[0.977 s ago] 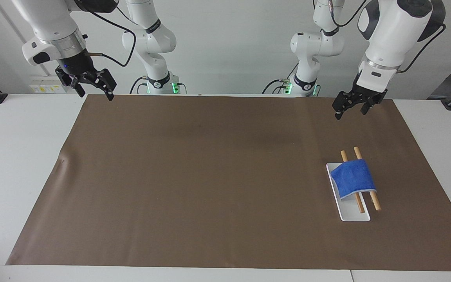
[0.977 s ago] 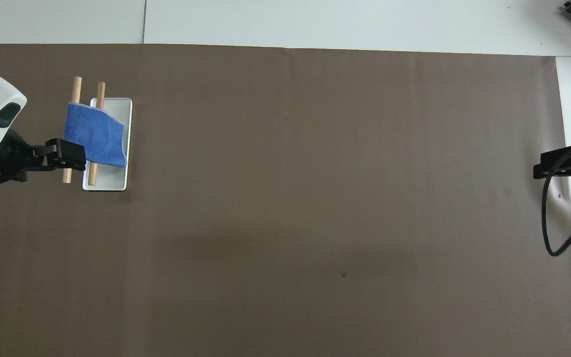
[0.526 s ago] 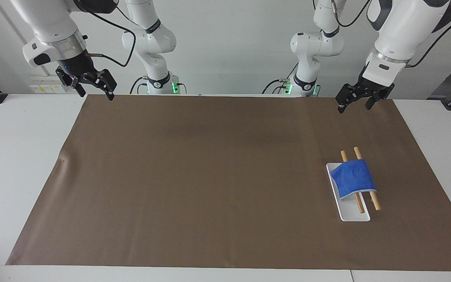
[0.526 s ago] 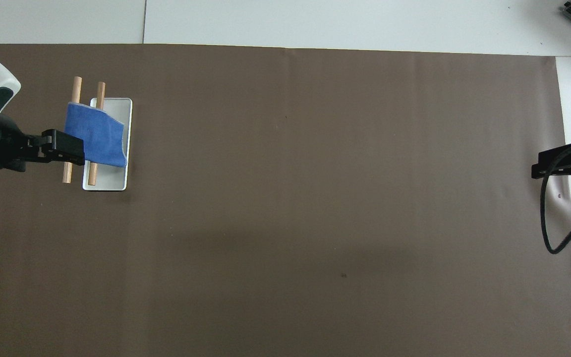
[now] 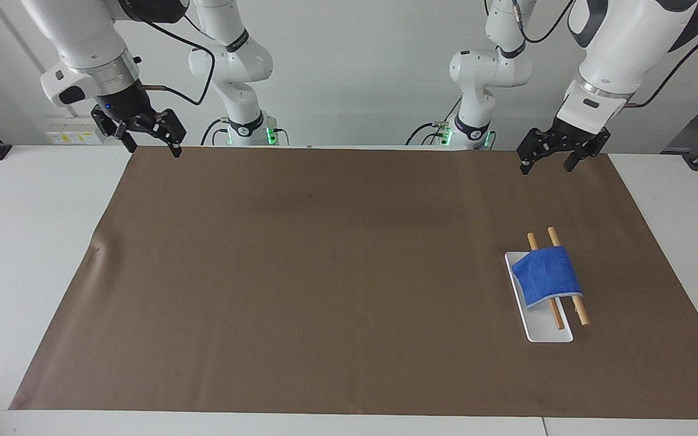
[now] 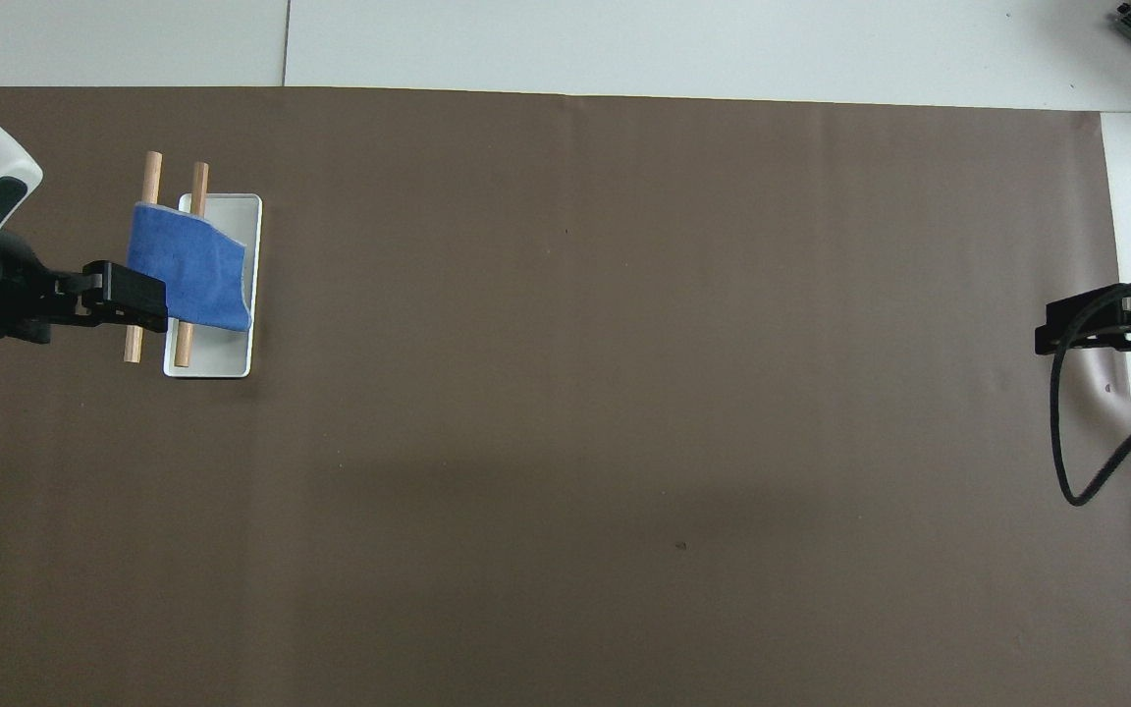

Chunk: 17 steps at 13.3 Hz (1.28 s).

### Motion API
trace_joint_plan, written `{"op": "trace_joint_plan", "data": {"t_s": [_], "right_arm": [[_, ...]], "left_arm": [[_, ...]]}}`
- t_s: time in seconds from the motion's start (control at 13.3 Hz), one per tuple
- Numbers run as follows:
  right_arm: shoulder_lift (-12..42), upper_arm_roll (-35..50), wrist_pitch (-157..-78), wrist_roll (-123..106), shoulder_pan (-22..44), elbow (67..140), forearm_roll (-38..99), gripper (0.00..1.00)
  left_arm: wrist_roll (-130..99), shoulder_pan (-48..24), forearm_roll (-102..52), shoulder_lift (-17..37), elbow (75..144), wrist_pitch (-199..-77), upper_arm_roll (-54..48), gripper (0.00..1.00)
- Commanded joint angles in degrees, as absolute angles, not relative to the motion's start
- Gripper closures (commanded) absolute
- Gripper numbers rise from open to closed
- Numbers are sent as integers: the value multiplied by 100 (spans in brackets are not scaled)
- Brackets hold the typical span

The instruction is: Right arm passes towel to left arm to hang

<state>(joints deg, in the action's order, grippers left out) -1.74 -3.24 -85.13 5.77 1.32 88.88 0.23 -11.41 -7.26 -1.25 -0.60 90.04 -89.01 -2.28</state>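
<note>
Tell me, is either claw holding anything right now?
Nothing. Both the left gripper and right gripper are open and empty; the towel hangs on the rack.

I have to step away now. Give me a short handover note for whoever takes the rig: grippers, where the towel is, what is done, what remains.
Left gripper: open, empty, raised over the brown mat by the towel rack, at its own end of the table.
Right gripper: open, empty, raised over the mat's side edge at its own end.
Blue towel: draped over the two wooden rods of the rack, above its white base, at the left arm's end.
Done: towel hangs on the rack.
Left: nothing to hang; neither gripper touches the towel.
</note>
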Motion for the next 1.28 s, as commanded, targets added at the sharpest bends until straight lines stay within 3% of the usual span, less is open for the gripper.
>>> {"op": "trace_joint_plan", "data": {"t_s": [0.0, 1.2], "right_arm": [[-132, -281, -8533, 378, 132, 8789, -149, 0], [-167, -290, -8561, 281, 114, 8886, -176, 0]], "left_arm": [[-1063, -747, -176, -97, 8982, -8815, -176, 0], [-9, -721, -123, -211, 8921, -8850, -176, 0]]}}
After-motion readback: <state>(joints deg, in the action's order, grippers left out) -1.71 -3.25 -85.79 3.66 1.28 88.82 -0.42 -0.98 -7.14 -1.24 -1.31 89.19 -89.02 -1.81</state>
